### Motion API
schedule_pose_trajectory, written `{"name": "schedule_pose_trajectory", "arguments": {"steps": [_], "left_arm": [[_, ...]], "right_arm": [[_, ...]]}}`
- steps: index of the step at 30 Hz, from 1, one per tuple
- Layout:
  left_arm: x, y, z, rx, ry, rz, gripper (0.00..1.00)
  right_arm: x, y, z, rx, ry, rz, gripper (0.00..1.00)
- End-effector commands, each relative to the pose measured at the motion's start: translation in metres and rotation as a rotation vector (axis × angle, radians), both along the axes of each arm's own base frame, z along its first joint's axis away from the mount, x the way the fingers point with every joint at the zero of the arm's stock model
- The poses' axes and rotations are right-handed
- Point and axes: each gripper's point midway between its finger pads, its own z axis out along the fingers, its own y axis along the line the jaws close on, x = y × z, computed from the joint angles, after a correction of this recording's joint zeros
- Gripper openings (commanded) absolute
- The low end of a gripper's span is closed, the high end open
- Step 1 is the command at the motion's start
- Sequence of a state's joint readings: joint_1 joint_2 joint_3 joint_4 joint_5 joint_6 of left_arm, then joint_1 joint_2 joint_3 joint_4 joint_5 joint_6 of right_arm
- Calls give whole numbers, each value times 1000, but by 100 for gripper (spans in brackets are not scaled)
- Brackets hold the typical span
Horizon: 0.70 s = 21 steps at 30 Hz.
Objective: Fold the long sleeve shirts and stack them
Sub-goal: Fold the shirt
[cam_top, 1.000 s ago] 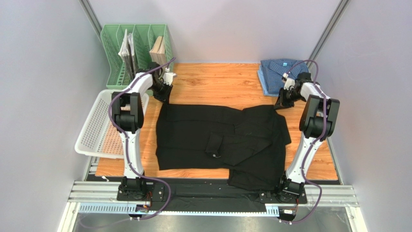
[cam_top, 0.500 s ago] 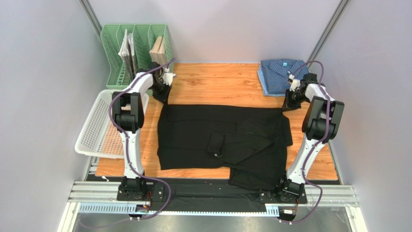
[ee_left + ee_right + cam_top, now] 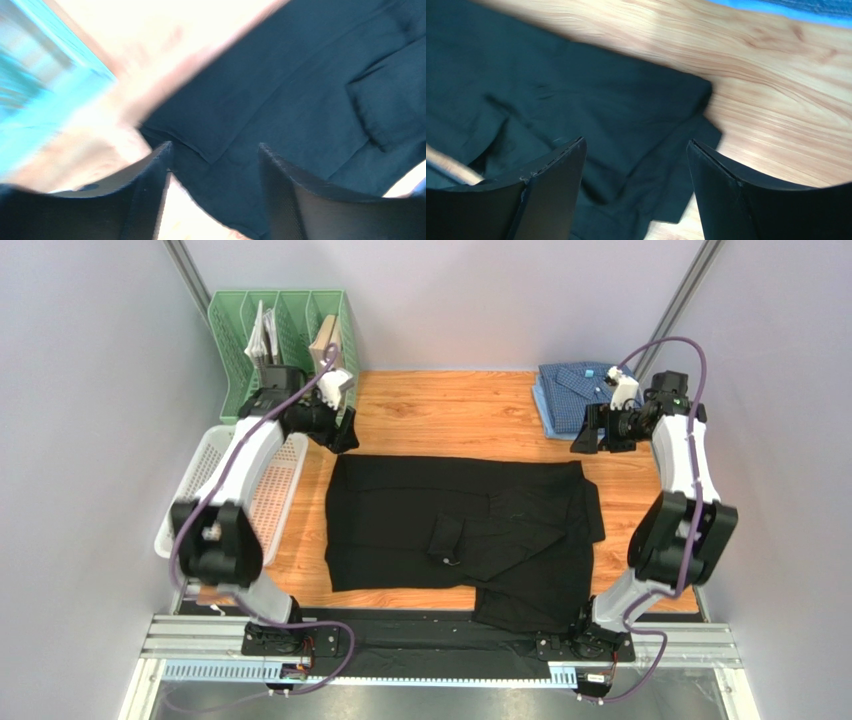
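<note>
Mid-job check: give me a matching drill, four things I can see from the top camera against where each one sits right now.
Things
1. black shirt
2. blue shirt
3. green file rack
4. white basket

Places
A. standing upright in the far left corner
B. spread out flat in the middle
C. along the left edge, nearer the arm bases
D. folded in the far right corner

Pairs: 1-B, 2-D, 3-A, 4-C

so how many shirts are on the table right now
2. The black shirt lies spread across the middle of the table; the blue checked shirt sits folded at the far right corner. Another could be hidden under the black one.
</note>
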State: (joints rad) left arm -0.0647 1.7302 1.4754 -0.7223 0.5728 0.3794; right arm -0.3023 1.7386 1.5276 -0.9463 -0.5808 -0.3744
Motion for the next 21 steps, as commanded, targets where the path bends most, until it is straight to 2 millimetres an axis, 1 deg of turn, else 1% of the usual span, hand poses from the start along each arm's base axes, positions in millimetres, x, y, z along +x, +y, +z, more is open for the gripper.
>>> {"name": "schedule_pose_trajectory", "arguments": {"steps": [1, 2, 3, 4, 5, 6, 7, 8, 9, 10, 11, 12, 13, 14, 15, 16, 17, 19, 21], "left_arm": [[-20, -16, 130, -112, -510, -86, 95], [-29, -18, 126, -125, -503, -93, 99], [-36, -21, 128, -153, -490, -93, 99], [-47, -21, 124, -157, -451, -92, 99], [-55, -24, 128, -163, -433, -116, 99], [-68, -32, 124, -174, -411, -221, 99], [-89, -35, 113, -200, -298, -254, 99], [-96, -39, 113, -225, -272, -274, 99], [-107, -43, 115, -278, -229, -261, 99], [-105, -46, 119, -303, -260, -254, 99], [-115, -48, 100, -331, -217, -237, 99], [-128, -51, 112, -382, -232, -221, 99], [-126, -53, 117, -398, -288, -222, 99], [-133, -52, 103, -408, -262, -204, 99], [-137, -51, 106, -415, -269, -181, 99], [-140, -51, 102, -413, -253, -173, 99], [-144, -51, 98, -409, -236, -174, 99], [-148, -47, 90, -381, -211, -164, 99], [-151, -45, 86, -360, -209, -159, 99]], "right_arm": [[-54, 82, 27, 93, -28, 273, 80], [-62, 94, 30, 82, -35, 307, 80], [-72, 104, 20, 74, -3, 338, 79], [-83, 129, 17, 69, 9, 417, 79], [-90, 144, 14, 61, 15, 466, 76], [-102, 166, 5, 41, 38, 537, 75], [-107, 176, 1, 30, 43, 571, 73], [-106, 187, -2, 22, 29, 590, 72], [-113, 204, -11, 1, 40, 642, 71], [-114, 213, -14, -6, 37, 665, 70], [-111, 223, -17, -13, 23, 685, 69], [-115, 236, -29, -32, 50, 726, 68], [-111, 245, -31, -41, 47, 745, 69], [-110, 251, -37, -50, 53, 763, 69], [-111, 259, -43, -68, 63, 787, 69], [-106, 264, -55, -76, 96, 795, 69], [-104, 268, -60, -82, 105, 804, 69], [-105, 273, -76, -92, 152, 817, 67], [-105, 277, -79, -79, 172, 821, 63]]}}
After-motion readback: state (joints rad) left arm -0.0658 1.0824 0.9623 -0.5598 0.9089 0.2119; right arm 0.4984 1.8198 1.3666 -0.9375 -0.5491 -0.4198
